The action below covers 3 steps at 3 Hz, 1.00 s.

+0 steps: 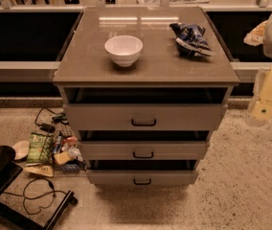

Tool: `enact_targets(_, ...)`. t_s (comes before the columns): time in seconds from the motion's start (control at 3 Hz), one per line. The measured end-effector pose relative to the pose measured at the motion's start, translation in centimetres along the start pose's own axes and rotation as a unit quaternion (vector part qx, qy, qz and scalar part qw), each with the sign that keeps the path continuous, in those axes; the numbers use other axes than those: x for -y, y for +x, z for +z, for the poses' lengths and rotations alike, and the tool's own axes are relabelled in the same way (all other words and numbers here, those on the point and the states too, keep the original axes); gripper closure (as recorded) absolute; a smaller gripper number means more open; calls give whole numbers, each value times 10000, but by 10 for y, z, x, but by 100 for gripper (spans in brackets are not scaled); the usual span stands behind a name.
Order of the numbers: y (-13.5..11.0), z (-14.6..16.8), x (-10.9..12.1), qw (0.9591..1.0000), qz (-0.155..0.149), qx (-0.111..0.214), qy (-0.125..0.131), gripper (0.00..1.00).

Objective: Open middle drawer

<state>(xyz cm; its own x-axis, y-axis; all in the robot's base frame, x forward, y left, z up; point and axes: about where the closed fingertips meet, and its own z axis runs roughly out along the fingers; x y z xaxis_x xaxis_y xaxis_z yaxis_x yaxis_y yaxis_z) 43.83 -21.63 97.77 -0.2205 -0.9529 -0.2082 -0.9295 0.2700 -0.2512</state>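
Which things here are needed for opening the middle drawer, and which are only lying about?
For the job: middle drawer, its black handle, gripper at the right edge, apart from the cabinet.
Lying about: white bowl, blue bag, floor packets, cables.

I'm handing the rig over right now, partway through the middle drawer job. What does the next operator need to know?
Gripper: at the right edge of the view, beside the cabinet, touching no drawer.
Middle drawer: second of three fronts. Its black handle is free, and no tray shows behind the front.
Done: nothing visible; the drawer does not look pulled out.
Left: bring the gripper across to the handle, grasp it and pull straight out.
Note: a white bowl and a blue bag sit on the cabinet top.
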Motion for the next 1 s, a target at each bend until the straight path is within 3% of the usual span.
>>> enact_targets(0.33, 0, 0, 0, 10000, 0, 0, 0, 0)
enact_targets(1.0, 24, 81, -29, 9997, 105, -51, 232, 0)
